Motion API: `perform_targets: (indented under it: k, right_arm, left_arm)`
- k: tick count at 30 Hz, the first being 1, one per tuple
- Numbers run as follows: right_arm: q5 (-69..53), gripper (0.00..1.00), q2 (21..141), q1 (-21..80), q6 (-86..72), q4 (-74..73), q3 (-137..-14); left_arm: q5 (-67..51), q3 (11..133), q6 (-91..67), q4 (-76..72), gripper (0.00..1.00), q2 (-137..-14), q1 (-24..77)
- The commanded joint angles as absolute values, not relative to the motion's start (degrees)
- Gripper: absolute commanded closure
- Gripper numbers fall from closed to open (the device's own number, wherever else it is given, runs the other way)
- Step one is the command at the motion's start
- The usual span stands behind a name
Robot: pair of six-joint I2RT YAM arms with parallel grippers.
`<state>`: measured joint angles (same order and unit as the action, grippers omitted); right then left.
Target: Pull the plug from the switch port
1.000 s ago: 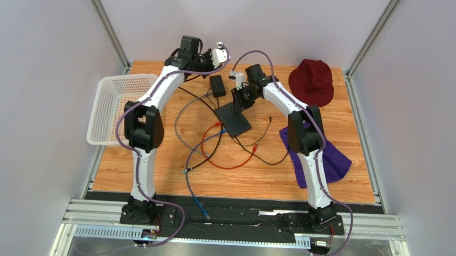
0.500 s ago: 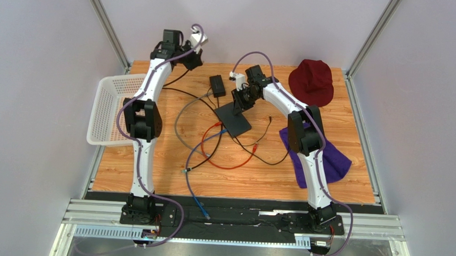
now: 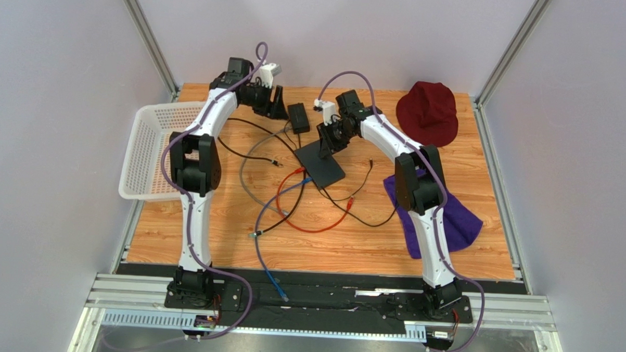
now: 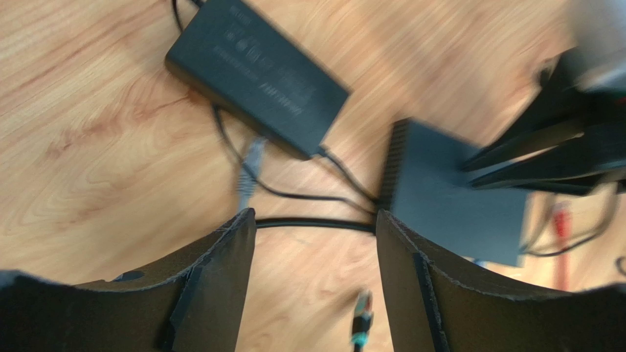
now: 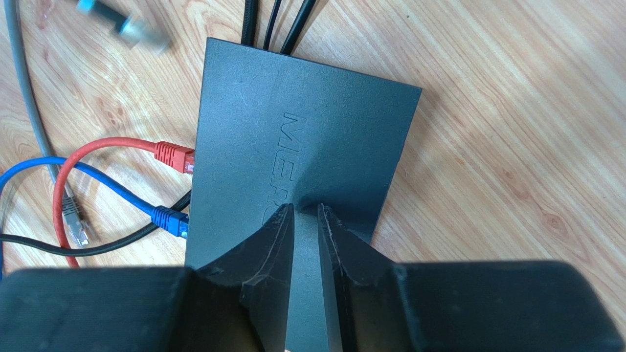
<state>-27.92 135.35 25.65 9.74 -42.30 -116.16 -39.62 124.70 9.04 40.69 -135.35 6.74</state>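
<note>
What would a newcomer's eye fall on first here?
The eye goes first to the flat black switch in the middle, with a red cable and a blue cable plugged into it and the right gripper, nearly shut, set on its top. Then come the left gripper, open beside the black adapter brick, and the maroon hat in the far right corner.

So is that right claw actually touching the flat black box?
Touching. The right wrist view shows the right gripper with both fingertips planted on the top face of the flat black box, no gap beneath them.
</note>
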Motion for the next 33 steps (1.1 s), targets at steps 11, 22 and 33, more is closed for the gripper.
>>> perform_targets:
  k: [11,22,33]
  right_arm:
    - [-26.46,0.75,131.93,25.05,9.76,-42.80,-116.72]
    - [-27.25,0.63,126.40,24.08,8.52,-42.01,-112.86]
    - [-24.08,0.33,125.94,24.17,10.54,-42.89,-106.88]
  left_arm:
    - [-49.84,113.22,-14.05,31.29,0.43,-125.07,7.82]
    - [-41.31,110.38,-0.91,41.12,1.00,-128.23,9.58]
    - [-38.68,117.24,-0.70,48.78,1.00,-136.75,12.65]
